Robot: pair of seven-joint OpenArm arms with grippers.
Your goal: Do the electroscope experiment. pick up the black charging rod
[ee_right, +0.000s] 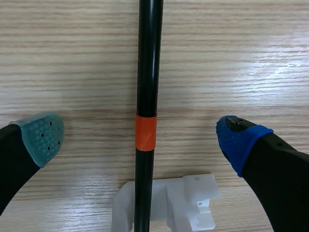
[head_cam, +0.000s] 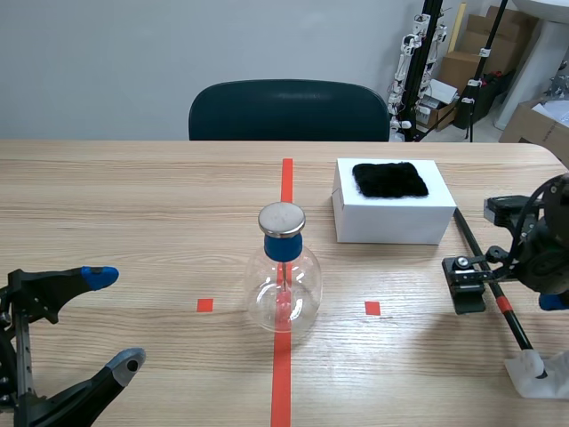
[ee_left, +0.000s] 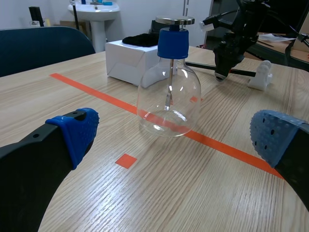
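The black charging rod (head_cam: pixel 522 327) lies on the table at the right, with an orange-red band round it. Its near end rests in a small white holder (head_cam: pixel 536 369). My right gripper (head_cam: pixel 507 294) hangs open over the rod. In the right wrist view the rod (ee_right: pixel 147 72) runs straight between the fingers, and the band (ee_right: pixel 146 132) is level with the pads, which stand well clear of it on both sides. The white holder (ee_right: pixel 166 203) sits just nearer than the gripper. My left gripper (head_cam: pixel 114 318) is open at the near left, holding nothing.
A glass flask electroscope (head_cam: pixel 283 276) with a blue stopper and a metal cap stands on the red centre line. Behind it to the right is a white box (head_cam: pixel 391 218) with a black fur cloth (head_cam: pixel 389 180) on top. A dark chair (head_cam: pixel 289 111) stands across the table.
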